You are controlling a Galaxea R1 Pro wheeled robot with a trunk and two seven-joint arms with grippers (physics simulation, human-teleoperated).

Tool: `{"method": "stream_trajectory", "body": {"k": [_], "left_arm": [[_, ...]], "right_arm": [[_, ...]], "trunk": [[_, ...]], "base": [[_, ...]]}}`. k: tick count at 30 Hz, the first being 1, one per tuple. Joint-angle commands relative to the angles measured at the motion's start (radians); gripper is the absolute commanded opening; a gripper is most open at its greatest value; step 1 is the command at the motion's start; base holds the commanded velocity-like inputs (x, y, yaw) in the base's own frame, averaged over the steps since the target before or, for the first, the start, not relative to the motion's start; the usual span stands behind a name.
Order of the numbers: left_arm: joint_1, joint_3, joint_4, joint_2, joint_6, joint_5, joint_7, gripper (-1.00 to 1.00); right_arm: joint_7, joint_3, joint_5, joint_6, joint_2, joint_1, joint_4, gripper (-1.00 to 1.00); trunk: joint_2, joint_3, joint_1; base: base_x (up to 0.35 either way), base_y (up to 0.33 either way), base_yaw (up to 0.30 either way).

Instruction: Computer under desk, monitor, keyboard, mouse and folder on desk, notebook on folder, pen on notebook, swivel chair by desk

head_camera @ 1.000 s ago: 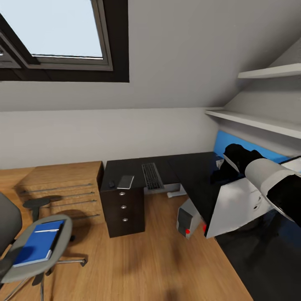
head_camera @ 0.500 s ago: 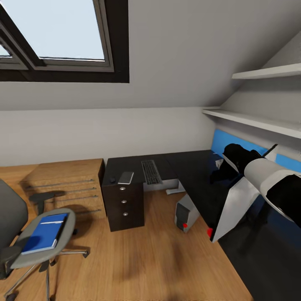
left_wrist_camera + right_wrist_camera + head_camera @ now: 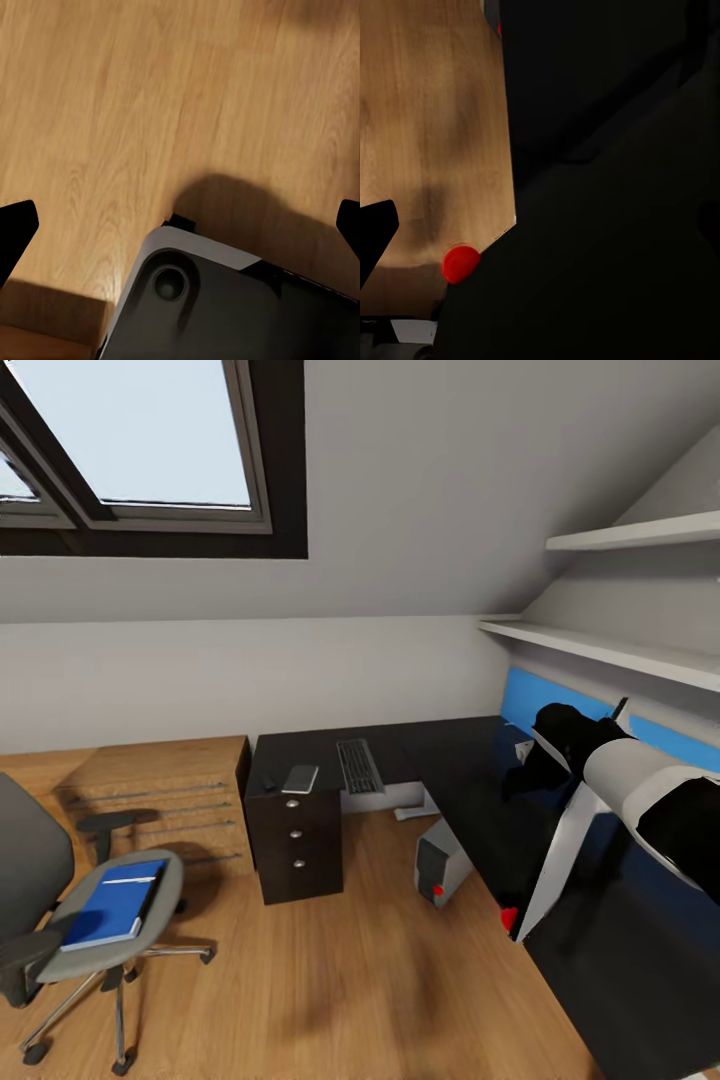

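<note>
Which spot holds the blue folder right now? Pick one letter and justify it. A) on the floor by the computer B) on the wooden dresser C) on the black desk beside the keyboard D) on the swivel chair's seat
D: in the head view the blue folder lies flat on the seat of the swivel chair, away from the desk where the keyboard sits.

Chair — back cut by the frame edge; monitor edge-on, top hidden behind right arm; jaws unseen.
</note>
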Motion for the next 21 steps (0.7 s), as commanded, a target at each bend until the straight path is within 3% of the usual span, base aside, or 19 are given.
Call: {"method": "stream_trajectory", "body": {"k": [1, 15, 21], "left_arm": [[-0.001, -0.008, -0.001, 0.001, -0.004, 0.008, 0.007, 1.00], [-0.001, -0.007, -0.001, 0.001, -0.004, 0.009, 0.008, 1.00], [-0.001, -0.008, -0.001, 0.001, -0.004, 0.008, 0.009, 1.00]], "right_arm": [[0.004, 0.009, -0.003, 0.003, -0.001, -0.001, -0.002, 1.00], [-0.002, 0.007, -0.001, -0.001, -0.001, -0.001, -0.006, 1.00], [-0.036, 0.000, -0.002, -0.005, -0.010, -0.002, -0.083, 1.00]], "trunk": [[-0.002, -0.002, 0.001], [-0.002, -0.002, 0.001], [-0.002, -0.002, 0.001]], "base": [[-0.111, -0.054, 0.000], [-0.015, -0.007, 0.000], [0.000, 0.000, 0.000]]}}
